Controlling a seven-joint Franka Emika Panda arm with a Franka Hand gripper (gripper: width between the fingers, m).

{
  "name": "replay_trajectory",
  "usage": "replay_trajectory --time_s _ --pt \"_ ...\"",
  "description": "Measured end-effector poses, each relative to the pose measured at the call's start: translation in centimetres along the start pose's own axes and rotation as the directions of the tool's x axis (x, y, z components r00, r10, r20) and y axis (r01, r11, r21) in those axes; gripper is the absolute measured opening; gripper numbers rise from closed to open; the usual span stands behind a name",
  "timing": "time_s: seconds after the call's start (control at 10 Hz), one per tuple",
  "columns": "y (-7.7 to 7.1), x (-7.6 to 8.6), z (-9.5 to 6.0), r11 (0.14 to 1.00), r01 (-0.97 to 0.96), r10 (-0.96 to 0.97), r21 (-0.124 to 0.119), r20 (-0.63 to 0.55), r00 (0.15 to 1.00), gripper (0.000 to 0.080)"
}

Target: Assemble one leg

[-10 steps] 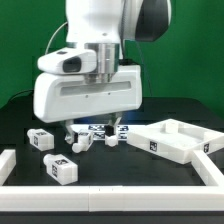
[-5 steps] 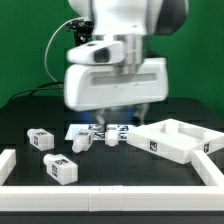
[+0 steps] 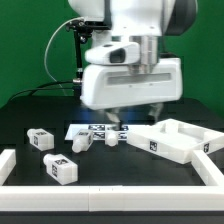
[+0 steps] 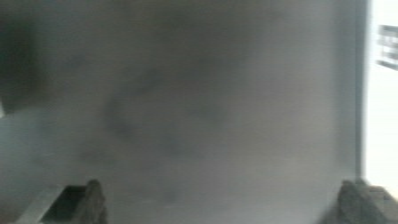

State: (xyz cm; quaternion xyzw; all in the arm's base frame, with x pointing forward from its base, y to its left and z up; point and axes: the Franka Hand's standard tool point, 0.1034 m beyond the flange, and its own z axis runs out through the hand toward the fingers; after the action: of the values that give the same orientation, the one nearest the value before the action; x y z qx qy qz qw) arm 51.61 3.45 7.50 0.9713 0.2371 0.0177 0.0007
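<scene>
Loose legs (image 3: 39,138) beside marker board (image 3: 92,128)

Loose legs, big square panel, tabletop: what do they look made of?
Legs: white, matte, crisp-edged blocks, probably plastic; their black-and-white tags look like stickers. Panel: same matte white, raised rims, likely the same plastic. Tabletop: black, no glare, perhaps cloth or a mat; too blurred to tell.
</scene>
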Motion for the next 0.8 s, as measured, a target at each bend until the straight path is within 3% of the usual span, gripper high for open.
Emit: replay_trajectory --time_s 0.1,0.2,0.5,0.6,0.8 --pt "-2.4 -0.2 0.4 1.000 0.007 -0.009 0.027 0.044 0.999 0.0649" --pt "-2.9 -0.2 0.5 0.999 0.015 -0.016 0.031 0.052 0.999 0.0649" --pt "-2.7 -0.3 0.7 0.999 0.020 -0.022 0.030 0.051 0.998 0.0649" --pt "-3.2 -0.7 2.0 0.996 0.081 -0.082 0.022 0.034 0.996 0.0649" --pt "-5.9 -1.3 3.7 0.992 0.127 -0.127 0.010 -0.002 0.992 0.0649"
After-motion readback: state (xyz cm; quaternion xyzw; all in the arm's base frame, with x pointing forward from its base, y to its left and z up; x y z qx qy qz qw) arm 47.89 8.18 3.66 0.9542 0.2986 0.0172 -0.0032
